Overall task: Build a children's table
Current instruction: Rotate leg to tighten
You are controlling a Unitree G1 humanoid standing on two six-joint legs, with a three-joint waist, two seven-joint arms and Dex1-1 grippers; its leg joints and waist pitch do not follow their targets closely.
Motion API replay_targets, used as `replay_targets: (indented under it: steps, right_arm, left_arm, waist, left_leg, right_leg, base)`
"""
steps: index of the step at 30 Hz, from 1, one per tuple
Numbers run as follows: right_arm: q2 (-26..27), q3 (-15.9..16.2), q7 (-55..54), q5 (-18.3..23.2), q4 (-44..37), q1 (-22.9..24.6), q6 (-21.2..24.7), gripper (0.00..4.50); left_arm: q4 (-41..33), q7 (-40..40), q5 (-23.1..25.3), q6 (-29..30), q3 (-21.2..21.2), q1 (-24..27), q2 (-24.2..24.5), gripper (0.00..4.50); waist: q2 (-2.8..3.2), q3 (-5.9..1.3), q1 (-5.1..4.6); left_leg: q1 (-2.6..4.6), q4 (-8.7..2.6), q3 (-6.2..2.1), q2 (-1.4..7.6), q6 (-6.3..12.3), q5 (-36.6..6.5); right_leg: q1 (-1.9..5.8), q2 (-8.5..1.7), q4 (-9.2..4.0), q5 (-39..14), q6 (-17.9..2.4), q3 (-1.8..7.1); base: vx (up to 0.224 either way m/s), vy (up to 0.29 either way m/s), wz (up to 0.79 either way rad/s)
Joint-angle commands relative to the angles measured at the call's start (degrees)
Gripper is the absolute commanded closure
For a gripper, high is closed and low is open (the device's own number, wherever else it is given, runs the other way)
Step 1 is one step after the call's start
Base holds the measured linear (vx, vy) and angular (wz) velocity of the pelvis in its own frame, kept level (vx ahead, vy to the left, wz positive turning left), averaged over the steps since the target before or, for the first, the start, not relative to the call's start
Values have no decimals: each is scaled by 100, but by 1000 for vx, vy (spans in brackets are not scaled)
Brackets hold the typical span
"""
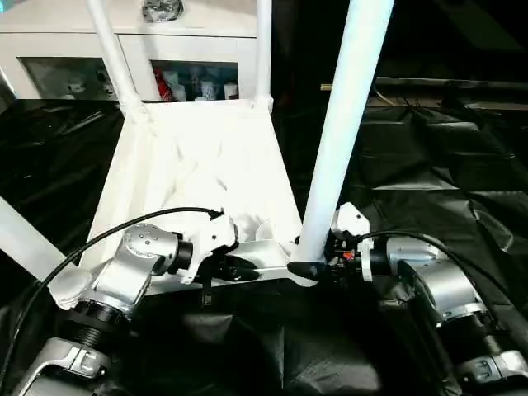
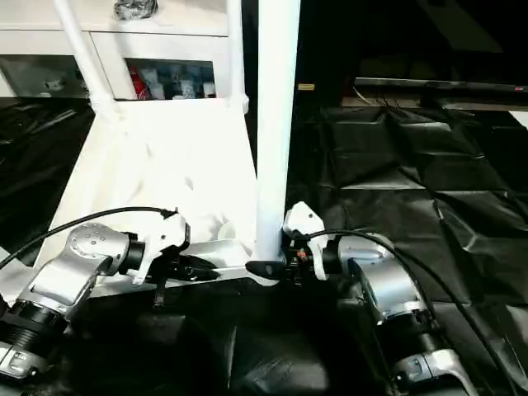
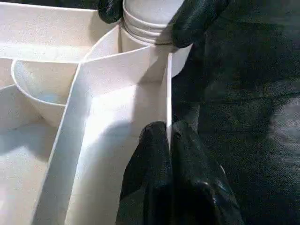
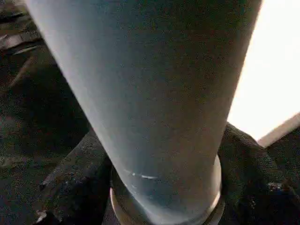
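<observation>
The white tabletop (image 1: 198, 157) lies underside up on a black sheet, with a leg rising from each corner socket. The near-right leg (image 1: 342, 124) stands slightly tilted in its socket. My right gripper (image 1: 309, 268) is shut on that leg's base, and its black fingers (image 4: 75, 178) press the leg (image 4: 150, 93) from both sides. My left gripper (image 1: 247, 268) is shut on the tabletop's near rim, just left of that socket. In the left wrist view its fingers (image 3: 154, 154) pinch the thin rim wall (image 3: 168, 93), with the right gripper's fingers (image 3: 197, 18) beyond.
Two legs stand at the far corners (image 1: 111, 49) (image 1: 264, 49) and one leans at the near left (image 1: 25, 243). A white glass-door cabinet (image 1: 190, 41) stands right behind the tabletop. Crinkled black sheeting (image 1: 429, 165) covers the floor around.
</observation>
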Motion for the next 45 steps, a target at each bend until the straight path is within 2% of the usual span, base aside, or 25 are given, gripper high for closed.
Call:
replay_targets:
  steps: [1,2,3,4,5,6,7,8,10,11,13,17,19,20,24,27,28,29,32,34,37,38,40,45]
  right_arm:
    - [488,312,-404,-37,123,3,47,178]
    - [774,156,-1116,-157,389,-54,78,178]
    - [774,156,-1116,-157,389,-54,78,178]
    - [1019,12,-1666,-205,601,-120,120,178]
    - [1372,-214,-2422,-224,865,-234,227,178]
    - [1457,-271,-2599,-219,922,-267,266,178]
    - [1563,-339,-2825,-217,986,-314,304,178]
    - [1689,-403,-3114,-241,1066,-382,319,178]
    - [1787,-302,-3238,-378,1179,-507,178,178]
    - [1802,-273,-3222,-401,1193,-534,130,178]
    - [1874,-319,-3127,-304,1180,-570,122,123]
    - [1845,-279,-2742,-213,997,-534,139,100]
    - [1647,-154,-2390,-188,830,-480,128,90]
    - [1450,-40,-2046,-136,673,-425,175,66]
    - [915,231,-1182,-84,322,-290,38,66]
    - [519,247,-696,-68,238,-294,-76,66]
    - [495,248,-655,-66,234,-296,-75,66]
    - [219,289,-186,-49,199,-308,-77,66]
    - [-5,353,214,-54,176,-316,-63,66]
    - [-75,391,352,-66,166,-318,-54,66]
    - [-197,542,616,-111,206,-356,-125,66]
    - [-166,544,649,-101,266,-394,-158,80]
    - [-142,532,674,-68,274,-409,-135,80]
    - [-57,530,776,28,208,-407,-2,125]
  left_arm:
    - [-2,387,-24,54,-205,-185,-506,450]
    - [101,766,9,143,-124,-278,-734,450]
    - [101,766,9,143,-124,-278,-734,450]
    - [231,1142,49,242,-46,-390,-951,450]
    - [450,1737,139,364,67,-568,-1264,450]
    - [506,1889,166,387,93,-612,-1337,450]
    - [572,2045,194,397,110,-665,-1421,450]
    - [638,2216,248,350,102,-720,-1511,450]
    - [693,2392,305,275,56,-784,-1654,450]
    - [676,2377,290,285,40,-783,-1692,450]
    - [623,2327,281,280,14,-760,-1747,450]
    - [537,2128,289,241,-26,-686,-1712,450]
    - [431,1833,257,152,-83,-579,-1547,450]
    - [333,1611,191,114,-110,-505,-1424,450]
    - [98,1026,15,-6,-176,-334,-1115,450]
    - [-11,537,-30,-164,-283,-231,-814,450]
    - [-16,503,-34,-166,-287,-226,-798,450]
    - [-26,197,-62,-232,-311,-196,-633,450]
    - [-25,-41,-94,-248,-308,-195,-502,450]
    - [-25,-119,-93,-256,-307,-203,-447,450]
    - [3,-311,-138,-288,-268,-237,-315,450]
    - [17,-369,-158,-310,-250,-257,-274,450]
    - [14,-395,-174,-313,-243,-261,-258,450]
    - [23,-447,-205,-327,-235,-257,-226,450]
  waist:
    - [-28,-261,-33]
    - [-28,-239,-53]
    - [-45,-229,-69]
    - [-45,-222,-89]
    - [-54,-201,-140]
    - [-55,-195,-166]
    - [-69,-212,-177]
    - [-37,-211,-171]
    - [-52,-214,-176]
    - [-52,-213,-170]
    - [-51,-220,-163]
    - [-43,-241,-150]
    - [-43,-243,-148]
    - [-70,-250,-136]
    - [-49,-280,-107]
    - [-23,-315,-90]
    - [-23,-315,-90]
    - [-22,-327,-75]
    - [-6,-345,-44]
    - [-20,-334,-33]
    - [-20,-302,10]
    - [-23,-300,19]
    - [-17,-296,15]
    - [-31,-323,24]
  left_leg:
    - [79,-428,-101,326,168,-1355]
    - [97,-442,-106,322,80,-1482]
    - [102,-446,-109,316,42,-1575]
    - [104,-458,-140,308,-40,-1724]
    - [115,-464,-147,294,-117,-1858]
    - [124,-467,-159,285,-154,-1945]
    - [124,-459,-182,271,-152,-1958]
    - [120,-464,-186,281,-113,-1957]
    - [132,-456,-179,270,-82,-2025]
    - [123,-455,-177,270,-53,-2015]
    - [105,-460,-170,275,-5,-1949]
    - [78,-471,-149,295,61,-1744]
    - [66,-474,-144,299,92,-1677]
    - [58,-461,-130,298,143,-1601]
    - [30,-428,-116,303,305,-1252]
    - [32,-393,-94,308,459,-852]
    - [32,-393,-94,308,459,-852]
    - [22,-376,-89,314,516,-682]
    - [15,-348,-79,332,661,-504]
    - [15,-350,-75,333,673,-559]
    - [45,-372,-70,345,529,-909]
    - [59,-380,-72,346,458,-987]
    - [59,-394,-80,351,382,-1044]
    - [37,-369,-78,336,430,-739]
  right_leg:
    - [190,-488,-484,-1439,-1318,270]
    - [163,-493,-521,-1792,-1235,275]
    - [152,-497,-543,-2007,-1183,279]
    - [154,-508,-564,-2415,-1048,267]
    - [111,-501,-595,-2738,-936,267]
    - [94,-502,-617,-2938,-874,262]
    - [115,-521,-652,-3165,-736,248]
    - [100,-526,-667,-3162,-682,256]
    - [73,-513,-692,-3201,-627,260]
    - [71,-512,-695,-3170,-616,263]
    - [79,-511,-687,-3028,-638,276]
    - [103,-493,-619,-2397,-826,287]
    - [124,-490,-595,-2200,-897,289]
    - [143,-492,-591,-2042,-931,295]
    - [193,-494,-525,-1459,-1079,290]
    - [208,-479,-457,-784,-1289,283]
    - [208,-479,-457,-784,-1289,283]
    - [237,-462,-396,-348,-1441,268]
    - [243,-451,-329,167,-1592,245]
    - [240,-453,-338,106,-1605,239]
    - [212,-474,-399,-550,-1536,249]
    - [205,-479,-412,-722,-1504,255]
    - [203,-474,-415,-824,-1469,258]
    - [230,-474,-366,-402,-1503,257]
  base:
    - [0,0,0]
    - [0,0,0]
    - [0,0,0]
    - [0,0,0]
    - [-56,4,-5]
    - [-56,4,-5]
    - [-57,8,-6]
    - [0,0,0]
    - [0,0,0]
    - [0,0,0]
    - [0,0,0]
    - [0,0,0]
    - [0,0,0]
    - [0,0,0]
    - [0,0,0]
    - [0,0,0]
    - [0,0,0]
    - [0,0,0]
    - [0,0,0]
    - [0,0,0]
    - [0,0,0]
    - [0,0,0]
    - [0,0,0]
    - [0,0,0]
